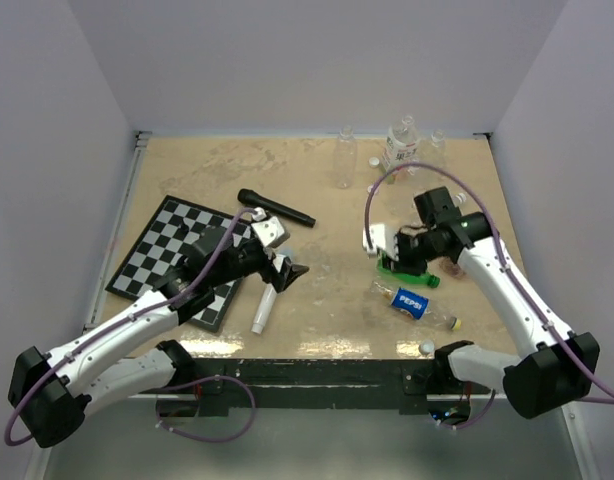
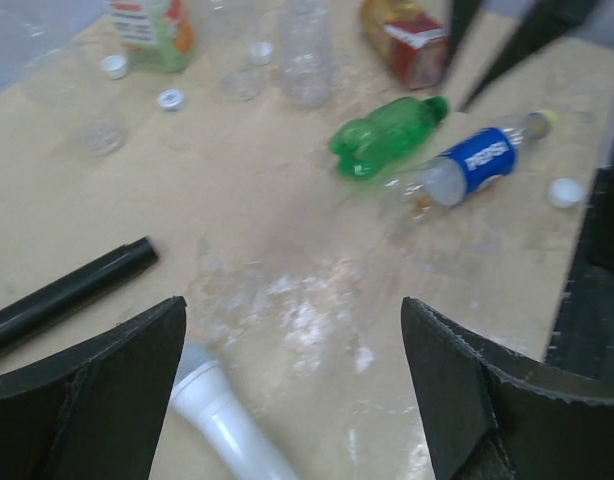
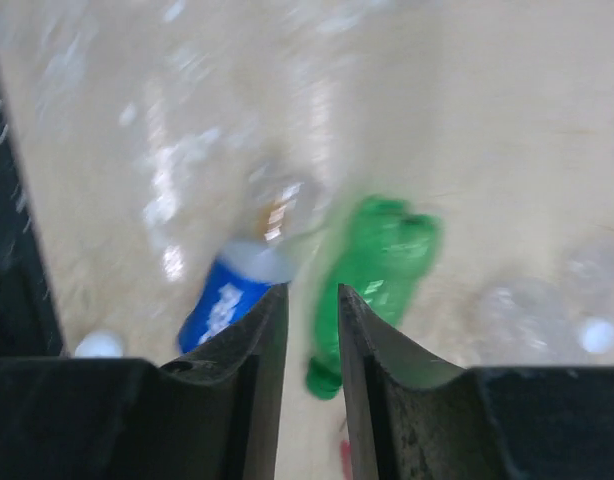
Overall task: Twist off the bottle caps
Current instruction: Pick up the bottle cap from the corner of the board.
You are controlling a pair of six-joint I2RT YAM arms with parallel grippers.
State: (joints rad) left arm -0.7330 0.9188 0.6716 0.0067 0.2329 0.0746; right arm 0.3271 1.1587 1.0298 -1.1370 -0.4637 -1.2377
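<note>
Left wrist: left hand (image 2: 292,312) spread over smooth white cylindrical microphone (image 2: 225,418); right hand (image 3: 312,292) slightly open.

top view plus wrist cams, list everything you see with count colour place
chessboard: 1, black-white, left side
black microphone: 1, black, centre
white microphone: 1, white, beside board's near corner
green bottle: 1, green, lying right of centre
Pepsi bottle: 1, blue label, lying beside it
brownish bottle: 1, red label, right of green one
clear bottles: at least 3, far edge
loose bottle caps: at least 3, white, front edge and far edge
table: 1, beige
left gripper: 1, black, open
right gripper: 1, black, nearly shut, above green bottle
</note>
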